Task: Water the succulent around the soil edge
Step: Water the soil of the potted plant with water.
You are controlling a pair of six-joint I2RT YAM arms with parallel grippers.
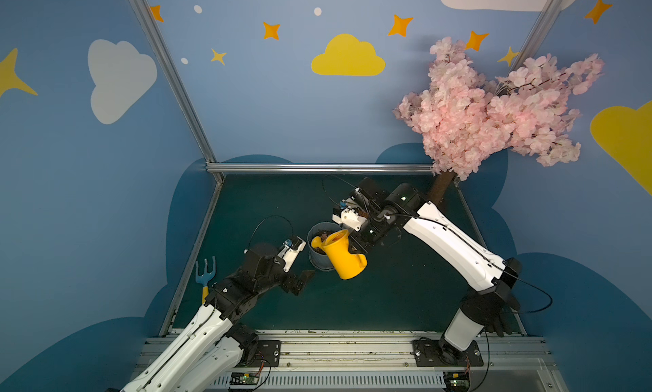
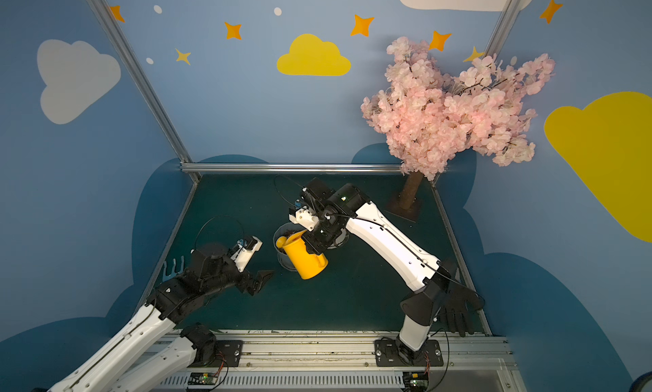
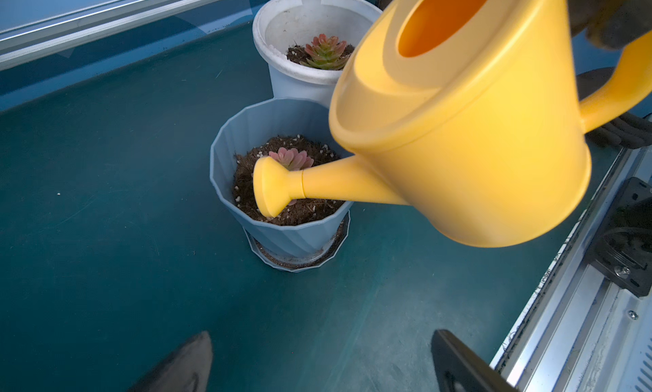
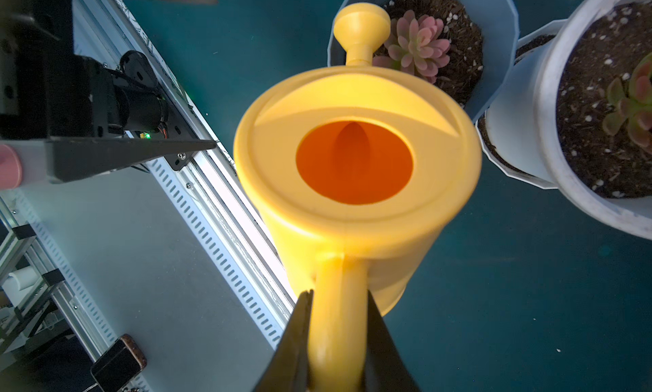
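The right hand (image 4: pixel 338 295) is clamping the handle of the yellow plastic watering can (image 4: pixel 356 228), holding its spout (image 3: pixel 270 187) tipped over the soil edge beside the pink succulent (image 3: pixel 291 158) in the ribbed blue plastic pot (image 3: pixel 282 236), so watering is seemingly only beginning.

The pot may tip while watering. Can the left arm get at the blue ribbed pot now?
Probably yes. The left gripper, open and empty, hangs close beside the blue ribbed pot with only bare mat between; the watering can tilts over it higher up.
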